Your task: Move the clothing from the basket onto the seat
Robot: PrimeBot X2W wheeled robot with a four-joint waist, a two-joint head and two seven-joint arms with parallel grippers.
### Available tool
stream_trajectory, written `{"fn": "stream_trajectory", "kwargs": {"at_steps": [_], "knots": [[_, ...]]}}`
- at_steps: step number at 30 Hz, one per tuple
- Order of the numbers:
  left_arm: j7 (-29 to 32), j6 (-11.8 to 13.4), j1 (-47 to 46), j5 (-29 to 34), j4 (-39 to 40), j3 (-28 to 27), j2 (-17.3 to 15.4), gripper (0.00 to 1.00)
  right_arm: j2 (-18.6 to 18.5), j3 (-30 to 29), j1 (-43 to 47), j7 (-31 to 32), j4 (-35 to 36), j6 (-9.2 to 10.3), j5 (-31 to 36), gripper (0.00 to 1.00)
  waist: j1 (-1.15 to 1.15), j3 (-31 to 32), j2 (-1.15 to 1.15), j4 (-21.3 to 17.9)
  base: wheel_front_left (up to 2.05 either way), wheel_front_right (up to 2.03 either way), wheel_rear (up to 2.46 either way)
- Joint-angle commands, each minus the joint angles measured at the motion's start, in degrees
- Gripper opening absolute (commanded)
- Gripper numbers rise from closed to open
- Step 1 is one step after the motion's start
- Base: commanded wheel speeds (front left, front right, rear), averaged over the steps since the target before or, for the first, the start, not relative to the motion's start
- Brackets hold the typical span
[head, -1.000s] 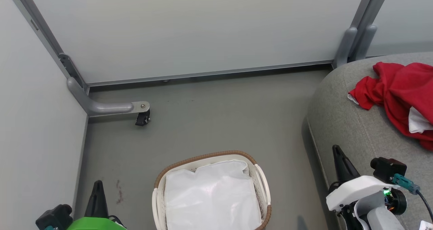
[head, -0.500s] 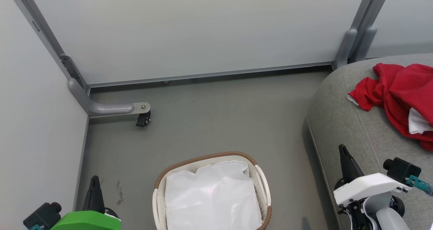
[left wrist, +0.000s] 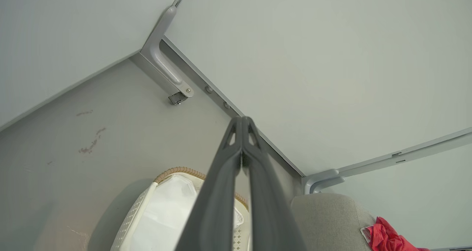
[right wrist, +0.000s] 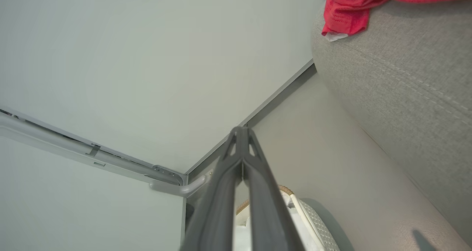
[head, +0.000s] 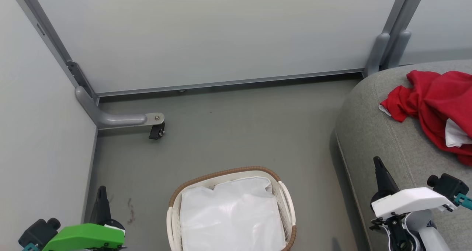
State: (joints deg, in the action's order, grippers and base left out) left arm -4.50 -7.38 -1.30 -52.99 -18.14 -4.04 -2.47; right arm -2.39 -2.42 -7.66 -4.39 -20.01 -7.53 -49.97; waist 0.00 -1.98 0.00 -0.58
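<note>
The basket [head: 287, 199] stands on the floor at the bottom centre, its white liner [head: 230, 214] showing and no clothing visible in it. Red clothing [head: 437, 105] with a white patch lies bunched on the grey seat [head: 379, 133] at the right. My left gripper [head: 100, 193] is shut and holds nothing, low at the left of the basket. My right gripper [head: 378, 164] is shut and holds nothing, over the seat's front edge. The wrist views show each pair of fingers pressed together, left gripper [left wrist: 242, 121] and right gripper [right wrist: 240, 131], with the basket [left wrist: 177, 169] [right wrist: 295, 201] and clothing [left wrist: 383, 238] [right wrist: 346, 11] beyond.
Pale partition panels [head: 221, 33] close off the back and left. A grey castor foot [head: 127, 120] juts onto the floor at the back left, and another post [head: 387, 48] stands behind the seat. Reddish stains [head: 129, 208] mark the floor near the left gripper.
Both arms have shifted slightly in the head view: the left gripper up and left, the right gripper to the right. The clothing and basket stay put.
</note>
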Motion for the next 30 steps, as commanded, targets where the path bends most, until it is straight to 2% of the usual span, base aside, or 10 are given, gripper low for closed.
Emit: {"fn": "stream_trajectory", "kwargs": {"at_steps": [1, 30], "knots": [[0.52, -0.07, -1.65, -1.75, 0.9, -0.41, -0.35, 0.0, -0.36, -0.32, -0.05, 0.45, 1.03, 0.03, -2.01, 0.0, 0.0, 0.03, 0.0, 0.01, 0.0, 0.0, 0.0], [5.29, -0.12, -3.34, -18.58, 2.44, -1.36, -0.47, 0.0, -0.49, -2.07, 0.75, 5.19, 3.35, 0.04, -20.11, 0.0, 0.0, 0.68, 0.0, 0.22, 0.0, 0.0, 0.0]]}}
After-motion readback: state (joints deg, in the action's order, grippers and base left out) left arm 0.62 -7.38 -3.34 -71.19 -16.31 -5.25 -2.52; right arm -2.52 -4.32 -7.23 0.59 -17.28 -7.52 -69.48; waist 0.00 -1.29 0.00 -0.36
